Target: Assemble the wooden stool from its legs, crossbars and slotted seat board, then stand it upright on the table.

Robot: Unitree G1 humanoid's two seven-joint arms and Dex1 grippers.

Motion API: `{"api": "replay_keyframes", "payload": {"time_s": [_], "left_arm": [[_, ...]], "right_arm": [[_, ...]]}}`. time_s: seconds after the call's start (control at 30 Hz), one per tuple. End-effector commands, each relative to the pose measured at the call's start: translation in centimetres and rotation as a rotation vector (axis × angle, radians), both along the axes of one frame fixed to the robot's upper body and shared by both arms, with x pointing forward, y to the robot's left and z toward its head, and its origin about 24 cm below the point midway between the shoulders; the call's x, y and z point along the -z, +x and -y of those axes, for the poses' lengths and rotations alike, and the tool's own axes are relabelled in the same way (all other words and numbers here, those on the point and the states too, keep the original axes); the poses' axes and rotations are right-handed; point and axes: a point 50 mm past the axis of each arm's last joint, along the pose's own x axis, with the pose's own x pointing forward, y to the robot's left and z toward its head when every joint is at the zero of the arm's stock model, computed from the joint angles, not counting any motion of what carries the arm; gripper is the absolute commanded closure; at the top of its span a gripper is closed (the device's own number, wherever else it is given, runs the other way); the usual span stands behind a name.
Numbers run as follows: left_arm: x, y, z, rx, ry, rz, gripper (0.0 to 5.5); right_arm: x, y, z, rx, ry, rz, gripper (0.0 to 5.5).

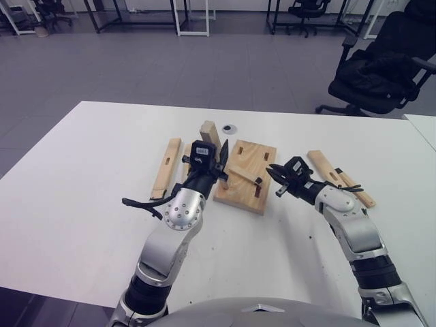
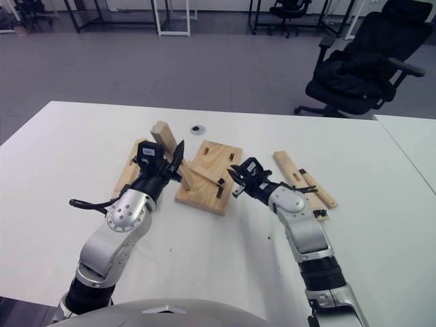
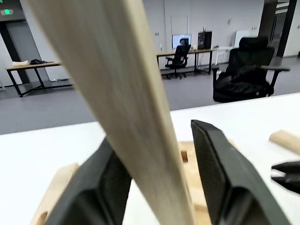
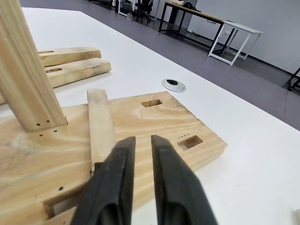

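My right hand hovers low over the near edge of the seat board. Its two fingers are drawn narrow with only a slim gap, and nothing is between them. What matters for the next move is the crossbar. It lies flat on top of the board with its near end just in front of my right fingertips and its long axis running away from that hand, toward the leg on the board's other side. I judge the right hand the nearer one to it, and the only free one. It would have to open wider, and probably turn across the bar's width, to take it by the end. My left hand holds the leg, which stands a little tilted with its lower end on the board's face rather than in a slot. One finger presses against the wood, and I can see a sliver of daylight at the other. The crossbar is a slim, pale strip of plain wood with square edges. The board is thicker, with rectangular slots cut near its corners. More wooden pieces lie on the table: a pair beyond my left hand and another pair out past my right.
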Motion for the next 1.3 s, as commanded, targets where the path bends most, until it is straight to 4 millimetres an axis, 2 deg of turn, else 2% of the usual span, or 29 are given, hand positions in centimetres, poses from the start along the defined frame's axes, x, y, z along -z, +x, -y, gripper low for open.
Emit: {"api": "replay_keyframes", "payload": {"time_s": [0.03, 0.17, 0.3, 0.37, 0.43, 0.53, 0.63, 0.77, 0.83, 0.97, 1.1, 1.17, 1.2, 1.23, 1.3], "left_arm": [[-1.0, -0.8, 0.2, 0.074, -0.076, -0.007, 2.75], [-1.8, -1.5, -0.2, 0.144, -0.117, -0.011, 2.13], [-1.5, -2.0, -0.4, 0.198, -0.149, -0.05, 1.45], [-1.1, -2.1, -1.0, 0.203, -0.148, -0.061, 1.0], [-1.4, -1.9, -1.5, 0.214, -0.119, -0.013, 0.71], [-2.7, -0.8, -3.4, 0.201, -0.062, 0.118, 0.71], [-4.3, 0.4, -5.7, 0.167, -0.117, 0.228, 0.71], [-5.5, 1.4, -8.6, 0.089, -0.264, 0.289, 0.68], [-5.7, 1.7, -9.4, 0.063, -0.303, 0.293, 0.68], [-5.9, 2.5, -10.2, 0.052, -0.39, 0.259, 0.68], [-6.3, 3.7, -10.3, 0.095, -0.566, 0.187, 0.68], [-6.7, 4.3, -9.6, 0.187, -0.673, 0.129, 0.68], [-7.1, 4.5, -8.8, 0.267, -0.711, 0.092, 0.68], [-7.4, 4.7, -8.1, 0.33, -0.727, 0.062, 0.68], [-8.3, 5.6, -6.9, 0.381, -0.733, 0.04, 0.68]], "right_arm": [[-0.3, 0.9, -1.2, -0.054, 0.011, -0.044, 4.68], [-0.8, 1.4, -1.8, -0.123, 0.048, -0.097, 4.02], [-1.0, 2.2, -1.0, -0.17, 0.057, -0.136, 3.29], [-0.4, 2.5, -0.7, -0.22, 0.043, -0.182, 2.81], [0.5, 2.8, -0.6, -0.244, 0.018, -0.211, 2.65], [1.9, 3.2, -0.6, -0.24, 0.017, -0.246, 2.65], [3.2, 3.3, -0.5, -0.22, -0.007, -0.269, 2.65], [3.8, 3.1, -0.5, -0.235, -0.022, -0.274, 3.26], [4.0, 2.9, -0.6, -0.249, -0.027, -0.274, 3.69], [4.1, 2.8, -0.7, -0.242, -0.024, -0.256, 4.19], [1.6, 4.8, 0.3, -0.091, 0.026, -0.075, 4.19], [-1.6, 6.0, 1.4, -0.021, 0.037, 0.102, 4.19], [-4.2, 6.7, 1.3, -0.019, 0.052, 0.217, 4.19], [-6.4, 7.0, 1.0, -0.023, 0.064, 0.31, 4.19], [-10.2, 7.6, -0.8, -0.009, 0.043, 0.457, 4.19]]}}
